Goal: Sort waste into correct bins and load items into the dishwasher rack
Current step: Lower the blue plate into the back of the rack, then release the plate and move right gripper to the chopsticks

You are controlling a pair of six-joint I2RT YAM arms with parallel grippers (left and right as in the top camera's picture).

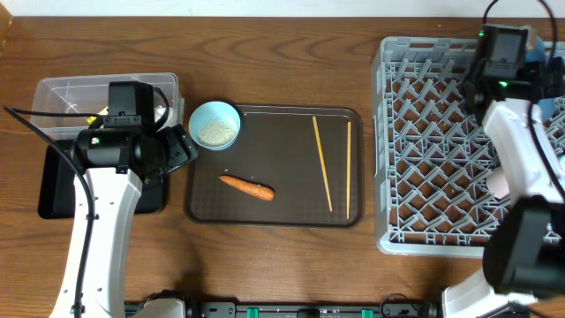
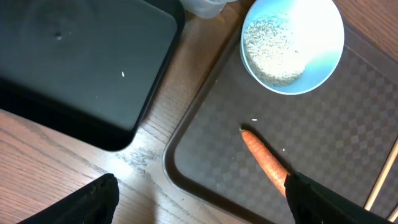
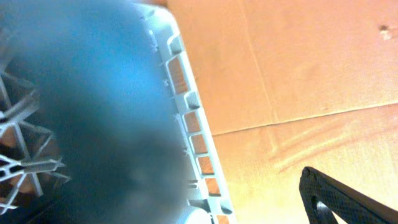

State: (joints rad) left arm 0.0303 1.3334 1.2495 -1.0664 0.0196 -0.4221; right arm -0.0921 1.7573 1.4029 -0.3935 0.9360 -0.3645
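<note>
- A smooth, round pale-blue bowl (image 1: 214, 124) of white rice grains (image 2: 273, 50) is pictured at a corner of the checker-textured brown serving tray (image 1: 274, 214).
- A tapered orange carrot (image 1: 247, 187) and two thin wooden chopsticks (image 1: 323, 163) are laid apart on that tray.
- The clear plastic tub (image 1: 66, 93) and the matte black tray (image 2: 81, 62) are set just beside each other.
- The left gripper (image 2: 199, 208) is held spread wide, with nothing between its fingers.
- The right gripper (image 1: 503, 53) is poised over the grey lattice rack (image 1: 433, 141). Only one dark finger (image 3: 341, 198) is shown beside a blurred blue shape, so its opening cannot be told.

Wood table (image 1: 282, 53) w/ clear tub (image 1: 62, 93), blk tray (image 1: 55, 190), brown tray (image 1: 287, 155), rack (image 1: 385, 150).
</note>
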